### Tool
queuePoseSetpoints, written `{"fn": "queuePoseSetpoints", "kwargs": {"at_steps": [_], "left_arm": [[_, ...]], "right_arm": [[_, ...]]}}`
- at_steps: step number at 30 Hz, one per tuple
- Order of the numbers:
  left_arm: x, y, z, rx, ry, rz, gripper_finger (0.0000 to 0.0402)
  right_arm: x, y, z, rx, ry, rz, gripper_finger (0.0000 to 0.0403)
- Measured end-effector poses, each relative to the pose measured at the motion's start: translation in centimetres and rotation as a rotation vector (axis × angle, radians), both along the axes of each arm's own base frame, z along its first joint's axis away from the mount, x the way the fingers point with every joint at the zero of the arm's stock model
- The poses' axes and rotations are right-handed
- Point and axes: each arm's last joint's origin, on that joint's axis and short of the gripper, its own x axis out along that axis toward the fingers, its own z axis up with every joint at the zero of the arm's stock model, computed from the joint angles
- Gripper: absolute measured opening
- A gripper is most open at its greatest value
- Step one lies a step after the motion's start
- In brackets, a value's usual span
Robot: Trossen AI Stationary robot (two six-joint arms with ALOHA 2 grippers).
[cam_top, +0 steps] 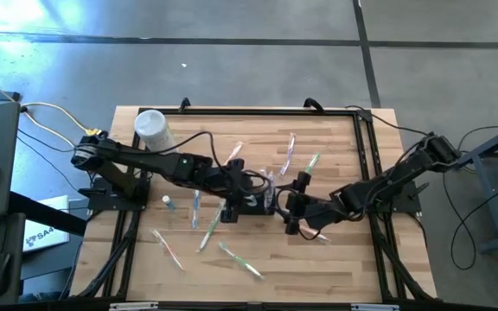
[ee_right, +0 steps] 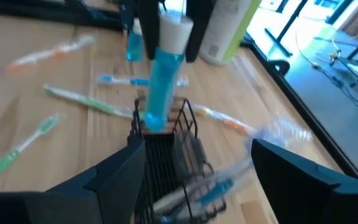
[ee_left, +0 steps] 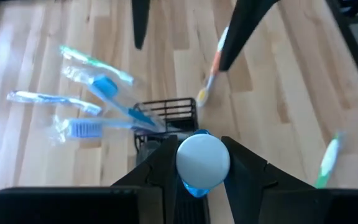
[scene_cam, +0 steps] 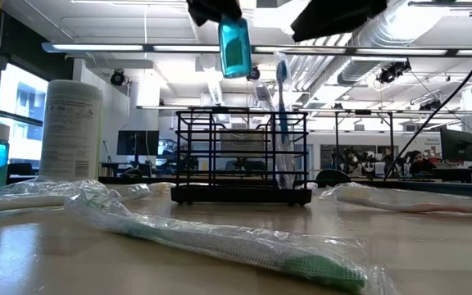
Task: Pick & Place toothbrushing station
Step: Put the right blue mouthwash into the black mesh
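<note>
Standing beneath both grippers' fingers (ee_right: 294, 171): caddy (scene_cam: 241, 156)

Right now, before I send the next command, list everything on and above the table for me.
Wire caddy: one, black, table centre.
Wrapped toothbrushes: two seen, blue and pale, standing in the caddy's end.
Mouthwash bottle: one, blue with white cap, held above the caddy.
Second small bottle: one, blue with white cap, standing on the table's left part.
Other wrapped toothbrushes: about seven, green, orange and blue, scattered flat around the caddy.
White canister: one, upright, far left corner.
Table: one, light wood, black frame.
Left gripper: closed on the mouthwash bottle, over the caddy.
Right gripper: open, at the caddy's toothbrush end.
</note>
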Motion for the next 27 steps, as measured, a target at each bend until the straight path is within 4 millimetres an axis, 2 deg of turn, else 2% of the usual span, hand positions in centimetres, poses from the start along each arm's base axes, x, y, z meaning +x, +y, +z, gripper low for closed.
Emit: {"fn": "queuePoseSetpoints", "kwargs": {"at_steps": [10, 21, 27], "left_arm": [[1.1, 1.3, -2.9, -0.01, 0.035, 0.027, 0.0093], [1.1, 1.4, -5.7, -0.031, 0.026, 0.045, 0.0093], [1.1, 1.4, -6.1, -0.042, 0.014, 0.059, 0.0093]], "right_arm": [[-0.8, -0.2, -1.0, 0.044, 0.079, -0.063, 0.0285], [-1.0, -0.3, -1.2, 0.052, 0.104, -0.074, 0.0285], [-1.1, -0.3, -1.4, 0.064, 0.111, -0.087, 0.0285]]}}
